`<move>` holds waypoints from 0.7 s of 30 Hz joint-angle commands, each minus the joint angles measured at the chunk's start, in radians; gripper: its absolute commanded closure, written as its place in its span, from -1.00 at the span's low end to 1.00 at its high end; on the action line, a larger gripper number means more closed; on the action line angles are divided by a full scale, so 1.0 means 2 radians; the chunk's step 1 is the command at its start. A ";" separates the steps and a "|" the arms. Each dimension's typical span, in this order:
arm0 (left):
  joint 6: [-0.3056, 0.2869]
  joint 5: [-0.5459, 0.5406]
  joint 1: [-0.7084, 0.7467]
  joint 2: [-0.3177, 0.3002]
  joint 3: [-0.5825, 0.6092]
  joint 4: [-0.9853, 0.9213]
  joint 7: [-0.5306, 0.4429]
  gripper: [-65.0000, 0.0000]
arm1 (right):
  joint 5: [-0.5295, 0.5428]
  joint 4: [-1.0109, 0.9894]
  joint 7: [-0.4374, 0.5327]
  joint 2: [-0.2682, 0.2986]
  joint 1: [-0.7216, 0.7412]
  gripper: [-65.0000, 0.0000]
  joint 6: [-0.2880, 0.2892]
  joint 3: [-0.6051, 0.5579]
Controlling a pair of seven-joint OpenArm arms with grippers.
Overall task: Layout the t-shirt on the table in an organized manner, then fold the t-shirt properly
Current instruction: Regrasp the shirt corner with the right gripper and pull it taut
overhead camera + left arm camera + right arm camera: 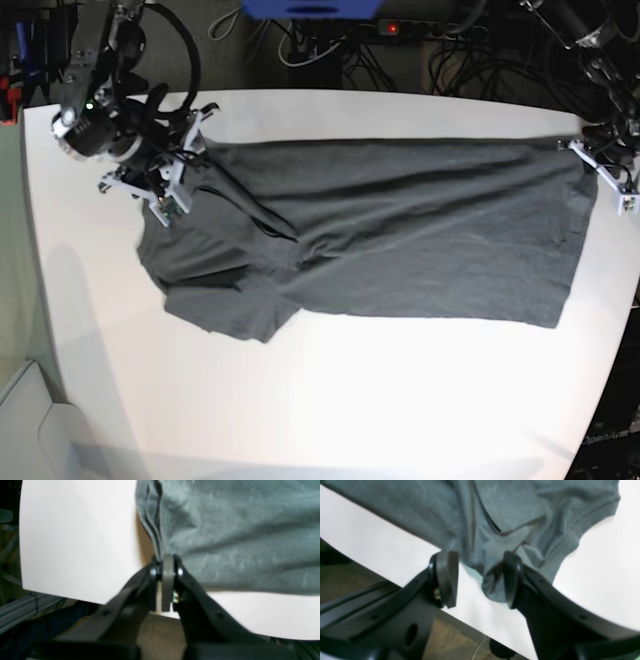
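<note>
Both wrist pictures are blurry. In the left wrist view the t-shirt [237, 537] runs off the picture at 12 and 3 o'clock, so most of it is cut off. The left gripper [168, 560] hides the bit of cloth it pinches.

In the right wrist view the shirt is cut off at 12 o'clock. The right gripper [480, 575] covers some cloth at 4 o'clock.

In the base view the left arm is cut off at 3 o'clock. The table [330, 420] runs out at 6 o'clock. The neck label cannot be seen.
</note>
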 commanded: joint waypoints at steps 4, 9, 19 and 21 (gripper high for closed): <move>0.002 -0.003 -0.004 -0.008 -0.002 0.011 -0.007 0.98 | 0.004 -0.009 0.009 0.005 0.005 0.07 -0.002 0.004; 0.002 -0.003 -0.003 -0.008 -0.003 0.011 -0.007 0.98 | 0.003 -0.013 0.010 0.008 0.009 0.07 -0.002 0.005; 0.001 -0.003 0.000 -0.008 -0.003 0.011 -0.008 0.98 | 0.003 -0.042 0.063 0.019 -0.002 0.34 -0.002 0.001; 0.001 -0.003 0.000 -0.008 -0.003 0.011 -0.008 0.98 | 0.003 -0.042 0.063 0.019 -0.003 0.60 -0.002 0.001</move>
